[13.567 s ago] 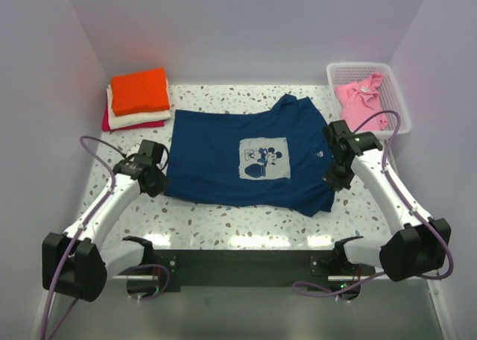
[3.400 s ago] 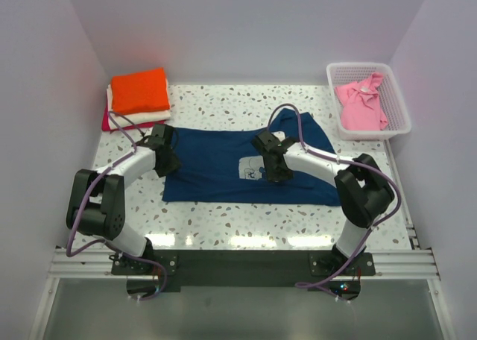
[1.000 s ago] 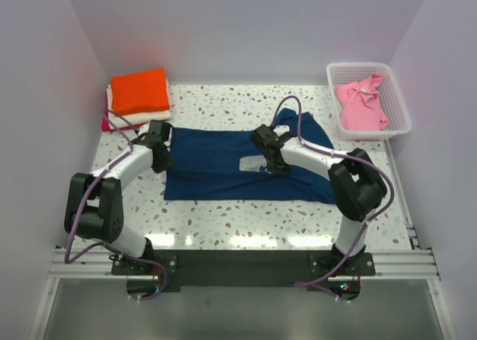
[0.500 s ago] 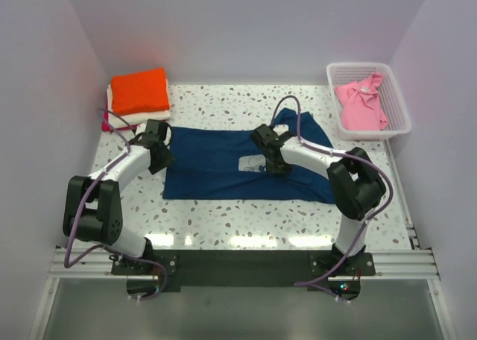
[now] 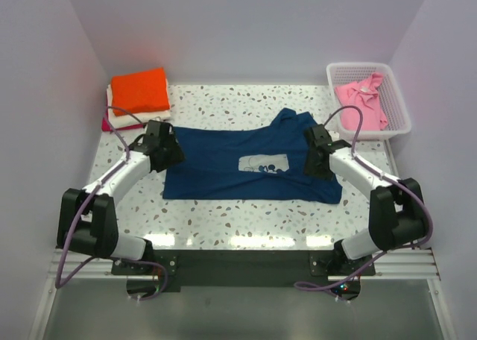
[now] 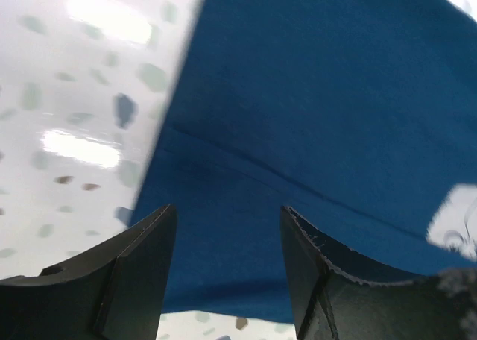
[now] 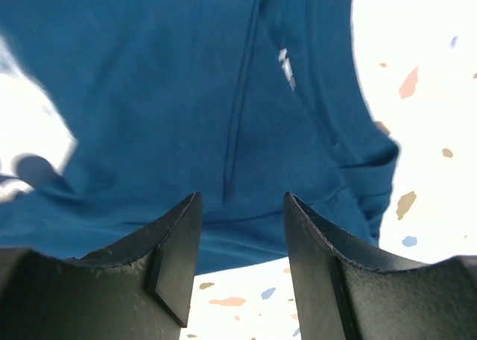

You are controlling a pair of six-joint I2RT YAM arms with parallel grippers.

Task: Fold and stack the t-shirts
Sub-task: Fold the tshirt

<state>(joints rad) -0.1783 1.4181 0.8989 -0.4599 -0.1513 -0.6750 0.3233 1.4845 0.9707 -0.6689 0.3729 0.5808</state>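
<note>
- Update from the top camera: the navy tee [image 5: 250,168] lies in the middle of the table [image 5: 223,215], folded up into a wide band, with only a strip of its graphic [image 5: 266,163] showing.
- Same view: the left gripper [image 5: 165,150] sits at the tee's left edge and the right gripper [image 5: 317,158] over its right end, near the sleeve. A second ago the right one was pinched shut in the middle by the graphic. Now it has swung out to the right. The left one has moved as well, and it has let go too.
- Folded stack [image 5: 139,91], orange on top, is at the back left, apart from the navy tee. The pink tee [image 5: 359,101] is bunched up in the basket [image 5: 358,66] at the back right.
- Left wrist: we see both fingers [image 6: 141,273] standing apart with nothing between them, just navy cloth below and the tee's edge running onto bare table.
- Right wrist: same story, jaws apart and empty, hanging over the cloth where the sleeve hem meets the table.
- Our take: the first fold is laid down and released. With a gripper at each end, folding the ends inward looks like the next step, then onto the stack. The pink tee hasn't been started yet.
</note>
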